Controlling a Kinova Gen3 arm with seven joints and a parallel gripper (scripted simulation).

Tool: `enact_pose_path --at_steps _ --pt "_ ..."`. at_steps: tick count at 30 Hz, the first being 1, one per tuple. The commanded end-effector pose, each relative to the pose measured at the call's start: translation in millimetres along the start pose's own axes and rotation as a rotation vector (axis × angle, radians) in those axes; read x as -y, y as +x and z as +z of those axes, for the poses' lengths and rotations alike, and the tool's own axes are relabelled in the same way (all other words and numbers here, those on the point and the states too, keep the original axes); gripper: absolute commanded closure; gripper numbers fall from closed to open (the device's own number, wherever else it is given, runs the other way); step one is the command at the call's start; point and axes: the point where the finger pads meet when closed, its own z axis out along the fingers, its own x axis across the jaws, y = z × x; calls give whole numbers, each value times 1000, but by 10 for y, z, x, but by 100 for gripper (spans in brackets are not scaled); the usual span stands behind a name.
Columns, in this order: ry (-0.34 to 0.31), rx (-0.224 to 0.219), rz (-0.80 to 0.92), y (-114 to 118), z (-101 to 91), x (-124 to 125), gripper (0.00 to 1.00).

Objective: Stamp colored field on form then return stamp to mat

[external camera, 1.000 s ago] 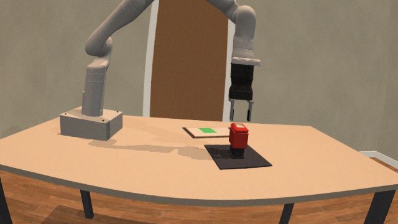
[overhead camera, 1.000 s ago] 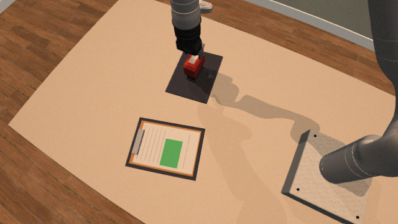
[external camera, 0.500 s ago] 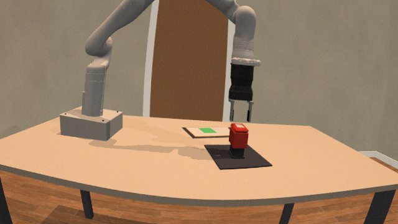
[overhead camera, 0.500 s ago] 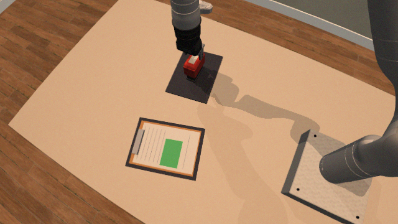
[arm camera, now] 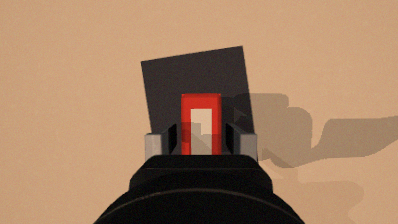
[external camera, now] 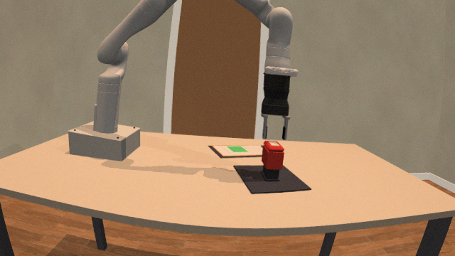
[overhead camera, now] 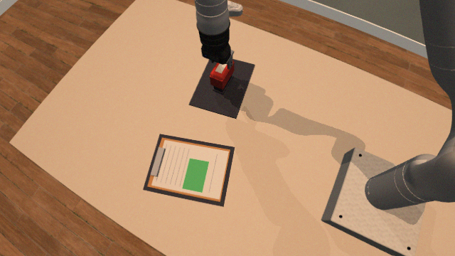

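My jaws stand spread to their full width with nothing between them, pointing straight down above the red stamp point(external camera: 273, 159); in the exterior view the fingertips point(external camera: 284, 132) hang above the stamp's top with a gap of air left between. In the wrist view the stamp's red top with its pale inset shows between my two fingers, with a margin on either side. The stamp stands upright on its dark base on the dark mat point(overhead camera: 202, 96), toward the mat's far end as the top view shows it, well inside every mat edge. The mat lies flat on the tabletop point(overhead camera: 106, 89) with bare surface on all sides. The form point(overhead camera: 210, 167) on its clipboard lies well apart from the mat, its green field point(overhead camera: 195, 175) uncovered and set toward the side away from the clip point(overhead camera: 158, 162). Between mat and form the tabletop holds only my arm's shadow. My base plate point(overhead camera: 359, 210) sits off toward one tabletop edge, away from both.
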Motion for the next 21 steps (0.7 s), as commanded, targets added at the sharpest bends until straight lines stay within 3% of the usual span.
enact_pose_path --at_steps 1,21 --pt "0 2 0 -6 -7 1 0" --pt "0 2 0 -6 20 1 0"
